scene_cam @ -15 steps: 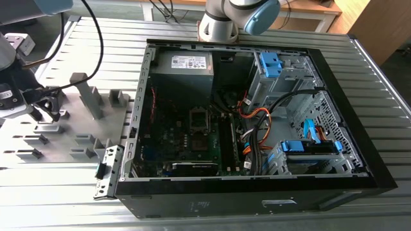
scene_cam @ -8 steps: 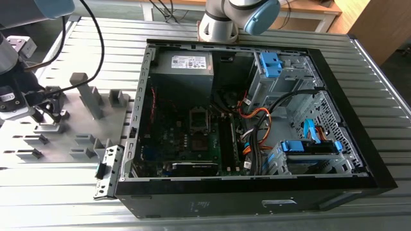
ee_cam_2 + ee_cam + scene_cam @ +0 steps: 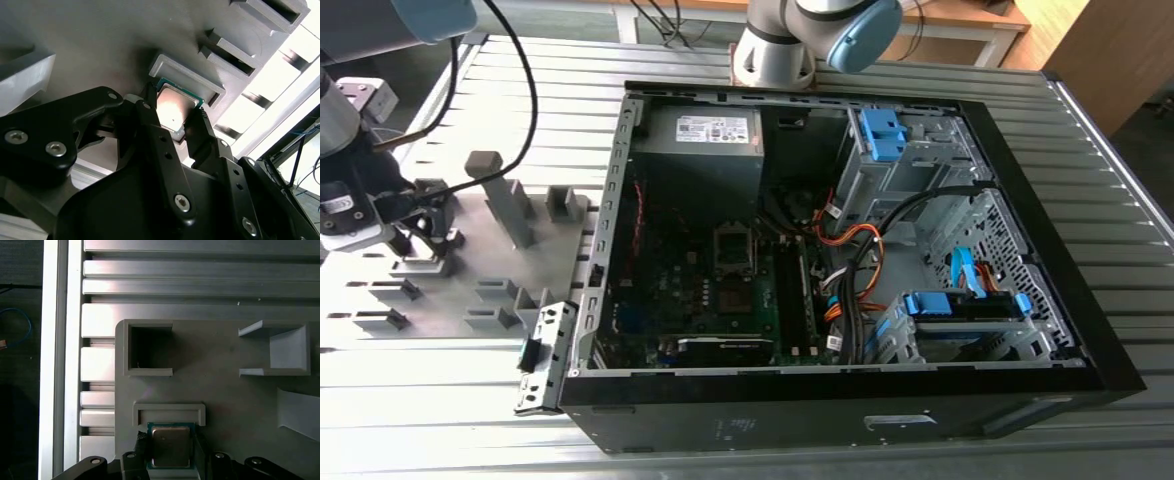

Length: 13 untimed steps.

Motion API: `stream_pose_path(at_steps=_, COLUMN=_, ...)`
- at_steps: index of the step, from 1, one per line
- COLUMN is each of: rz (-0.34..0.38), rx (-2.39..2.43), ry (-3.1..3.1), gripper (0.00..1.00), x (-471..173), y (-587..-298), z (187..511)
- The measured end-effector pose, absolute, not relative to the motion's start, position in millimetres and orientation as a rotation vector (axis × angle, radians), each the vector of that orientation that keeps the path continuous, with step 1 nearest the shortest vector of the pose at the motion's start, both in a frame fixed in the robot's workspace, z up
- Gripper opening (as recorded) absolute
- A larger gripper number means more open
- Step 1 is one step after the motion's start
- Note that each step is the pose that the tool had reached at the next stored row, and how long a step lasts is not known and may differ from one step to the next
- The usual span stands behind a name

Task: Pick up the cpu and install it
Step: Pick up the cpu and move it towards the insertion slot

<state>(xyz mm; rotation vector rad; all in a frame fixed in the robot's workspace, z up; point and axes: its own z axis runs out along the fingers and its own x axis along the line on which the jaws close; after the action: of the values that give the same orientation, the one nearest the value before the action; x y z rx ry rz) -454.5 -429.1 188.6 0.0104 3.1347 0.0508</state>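
Slatted aluminium table [image 3: 480, 420] is carrying everything. An open black computer case [image 3: 1067, 330] is lying on its side across the middle of the exterior view, with the motherboard [image 3: 720, 290] facing up inside.

The arm [image 3: 340, 130] is reaching down at the exterior view's left, well apart from the case, over a grey fixture plate [image 3: 467, 250] that is sitting on the table just beside the case's side wall. Grey holder blocks [image 3: 500, 195] are standing on the plate.

The gripper [image 3: 424, 240] is hanging low over the plate's far-left part. In both wrist views its black fingers [image 3: 150, 120] [image 3: 142, 446] are flanking the cpu [image 3: 175, 107] [image 3: 171, 446], one on each of two opposite edges. They appear to be touching those edges, so the gripper [image 3: 172, 120] [image 3: 171, 452] is pinching the chip.

The cpu is lying flat, silvery top up with its green border showing, centred between the fingertips. One free edge is sitting against a low U-shaped holder [image 3: 169, 410] [image 3: 187, 75] on the plate [image 3: 225, 405]. Whether the chip is resting on the plate or is raised off it, I cannot tell.
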Motion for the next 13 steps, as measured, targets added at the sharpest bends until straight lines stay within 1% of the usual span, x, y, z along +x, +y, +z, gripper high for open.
stream_pose_path(at_steps=13, rz=0.051, rx=0.010, ry=3.135, gripper=0.47, x=-454.5, y=-429.1, z=187.2)
